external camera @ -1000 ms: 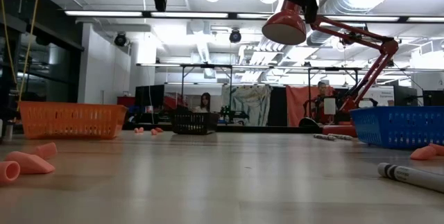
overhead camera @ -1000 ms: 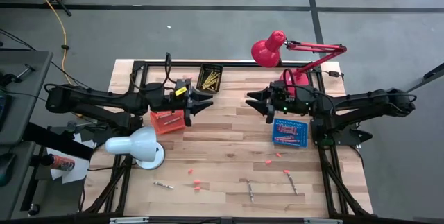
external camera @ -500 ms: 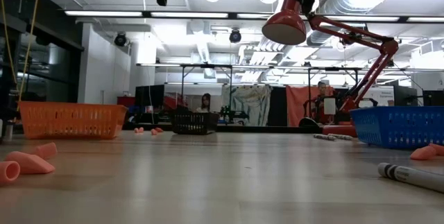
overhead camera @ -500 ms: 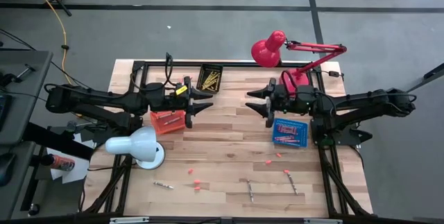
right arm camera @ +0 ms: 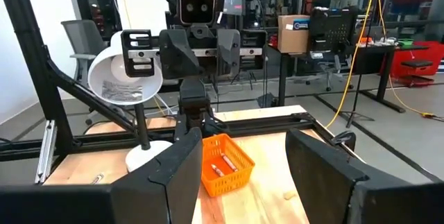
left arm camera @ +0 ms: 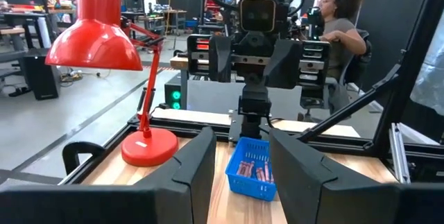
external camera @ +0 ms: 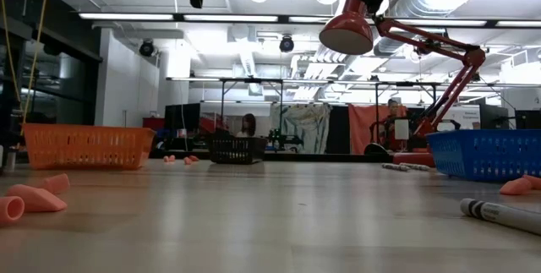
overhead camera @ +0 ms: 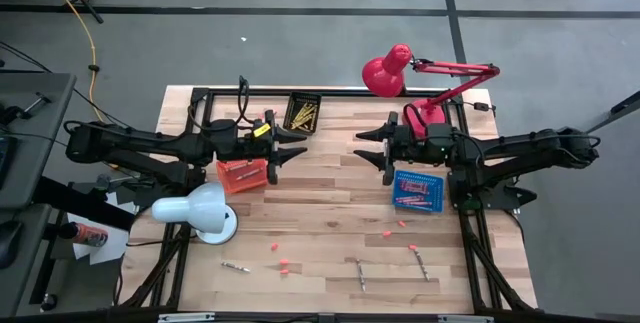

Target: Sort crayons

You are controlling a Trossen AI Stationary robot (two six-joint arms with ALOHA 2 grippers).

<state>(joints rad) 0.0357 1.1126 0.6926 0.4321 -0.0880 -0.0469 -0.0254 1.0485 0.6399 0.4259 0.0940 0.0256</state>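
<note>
Both grippers hang high over the table's far half, facing each other, open and empty: my left gripper and my right gripper. Three grey crayons lie flat near the front edge; one shows in the low view. A black basket holds yellow crayons. A blue basket holds red-pink crayons. An orange basket holds a few crayons.
A white lamp stands at the left front and a red lamp at the far right. Small pink bits lie scattered on the wood. A person sits beyond the table.
My right gripper has turned a little at the same height; in the low view its dark shape is still at the picture's top. Nothing on the table has moved.
</note>
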